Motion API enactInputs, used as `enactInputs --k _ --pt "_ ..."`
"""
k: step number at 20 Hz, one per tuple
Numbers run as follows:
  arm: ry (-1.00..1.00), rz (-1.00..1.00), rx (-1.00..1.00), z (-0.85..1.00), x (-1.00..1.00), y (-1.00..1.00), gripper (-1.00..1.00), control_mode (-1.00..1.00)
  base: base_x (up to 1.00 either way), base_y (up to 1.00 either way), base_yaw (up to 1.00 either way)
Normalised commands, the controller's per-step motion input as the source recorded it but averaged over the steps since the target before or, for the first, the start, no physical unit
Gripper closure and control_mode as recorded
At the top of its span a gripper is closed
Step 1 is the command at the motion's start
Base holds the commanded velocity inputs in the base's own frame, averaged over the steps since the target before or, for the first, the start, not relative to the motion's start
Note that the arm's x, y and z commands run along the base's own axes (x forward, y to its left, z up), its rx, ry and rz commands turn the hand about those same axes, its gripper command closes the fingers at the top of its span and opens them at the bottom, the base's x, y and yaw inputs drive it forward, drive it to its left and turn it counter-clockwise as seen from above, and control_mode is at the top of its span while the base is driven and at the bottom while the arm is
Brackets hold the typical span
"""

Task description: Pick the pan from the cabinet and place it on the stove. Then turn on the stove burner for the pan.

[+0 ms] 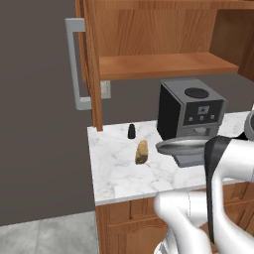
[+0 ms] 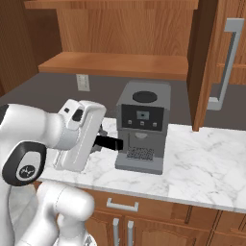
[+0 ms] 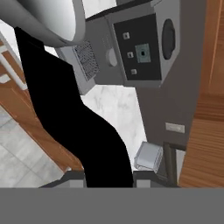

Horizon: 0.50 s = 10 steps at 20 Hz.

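A wall cabinet [image 1: 158,34] of reddish-brown wood stands open above a marble counter [image 1: 116,168], its door [image 1: 92,64] swung wide and its lower shelf [image 1: 163,64] bare. On the counter sits a grey coffee machine [image 1: 191,116]; farther left are a small dark shaker [image 1: 132,131] and a tan, bread-like lump [image 1: 142,152], near each other but apart.

In front of the coffee machine the white arm [image 2: 43,137] carries the pan [image 1: 181,147] clear of the counter; the left base view shows its shiny rim hanging level just before the machine's base. The pan's black handle [image 2: 108,142] juts from the wrist in the right base view, and in the hand view it runs as a broad dark bar from the gripper [image 3: 109,177] up to the pan's silver bowl. The fingers are clamped on that handle, one to each side of it.

By this showing, the first step is done: the pan is out of the cabinet and held in the air. Still to come are the carry to the stove, setting the pan on a burner, letting go, and turning the knob that lights that burner.
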Motion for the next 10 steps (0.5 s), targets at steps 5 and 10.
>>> enactInputs --k 5,10 --pt "0.0 0.0 0.0 0.0 0.0 0.01 1.0 -1.0 0.0 0.0 0.0" --pt "-0.04 0.0 0.0 0.0 -0.05 0.0 1.0 -1.0 0.0 0.0 0.0"
